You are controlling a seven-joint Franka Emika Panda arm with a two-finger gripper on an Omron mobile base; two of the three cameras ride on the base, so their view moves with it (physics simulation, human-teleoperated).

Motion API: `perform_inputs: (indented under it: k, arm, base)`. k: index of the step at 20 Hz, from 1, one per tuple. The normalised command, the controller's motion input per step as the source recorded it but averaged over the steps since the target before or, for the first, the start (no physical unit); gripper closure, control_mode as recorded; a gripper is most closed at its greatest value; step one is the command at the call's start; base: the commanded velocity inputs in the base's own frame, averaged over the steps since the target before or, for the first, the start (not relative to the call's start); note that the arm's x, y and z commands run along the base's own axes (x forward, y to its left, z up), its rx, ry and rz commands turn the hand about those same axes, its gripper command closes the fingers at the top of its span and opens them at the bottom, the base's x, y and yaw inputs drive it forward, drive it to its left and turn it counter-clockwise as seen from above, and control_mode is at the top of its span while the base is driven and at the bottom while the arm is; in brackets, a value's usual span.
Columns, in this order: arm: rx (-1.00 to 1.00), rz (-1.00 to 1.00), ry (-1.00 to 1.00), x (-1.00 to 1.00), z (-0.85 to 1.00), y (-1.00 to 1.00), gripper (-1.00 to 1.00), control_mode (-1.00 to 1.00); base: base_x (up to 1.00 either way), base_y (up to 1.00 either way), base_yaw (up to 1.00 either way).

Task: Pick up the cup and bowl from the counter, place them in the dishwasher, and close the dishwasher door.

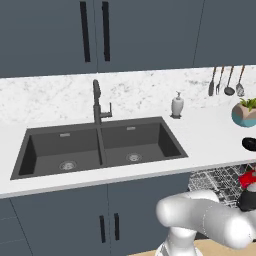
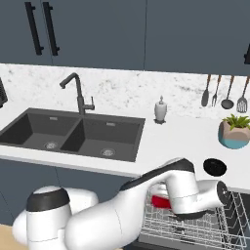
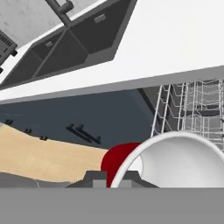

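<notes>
Cup: while clamped in the shut claw (image 3: 112,181), small red cup (image 2: 161,200) over silvery wire dishwasher racks (image 2: 195,227).
Bowl: small black rounded bowl (image 2: 214,167) above and beyond the claw, on white marbled counter (image 2: 176,139).
Pot: teal plant pot (image 2: 234,133) farther beyond.

The counter (image 1: 210,142) before me is long, white and faintly marbled, with a dark double sink (image 1: 100,146) set into it and a dark faucet (image 1: 98,102) rising behind the sink's middle divider. Right of the sink, near the back wall, a white soap dispenser (image 1: 177,105) stands upright on the counter. Further right sits a teal round pot with a green plant (image 2: 235,131). In front of that pot, near the counter's front edge, the black bowl (image 2: 214,167) rests on the white surface, apart from the pot.
</notes>
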Motion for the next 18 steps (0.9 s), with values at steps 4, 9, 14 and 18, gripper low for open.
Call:
perform_inputs:
  k: [4, 9, 14, 18]
  arm:
    - [0.08, 0.00, 0.00, 0.24, -0.69, -0.03, 1.00, -1.00]
    - [0.02, -0.05, 0.00, 0.60, -0.59, -0.08, 1.00, -1.00]
    - [-0.07, -0.09, 0.00, 0.89, -0.80, 0.00, 1.00, -1.00]
    - [-0.13, -0.11, 0.04, 0.64, -0.93, -0.06, 1.00, -1.00]
  base:
    - [0.00, 0.00, 0.00]
    - [0.00, 0.00, 0.00]
    - [0.00, 0.00, 0.00]
    - [0.00, 0.00, 0.00]
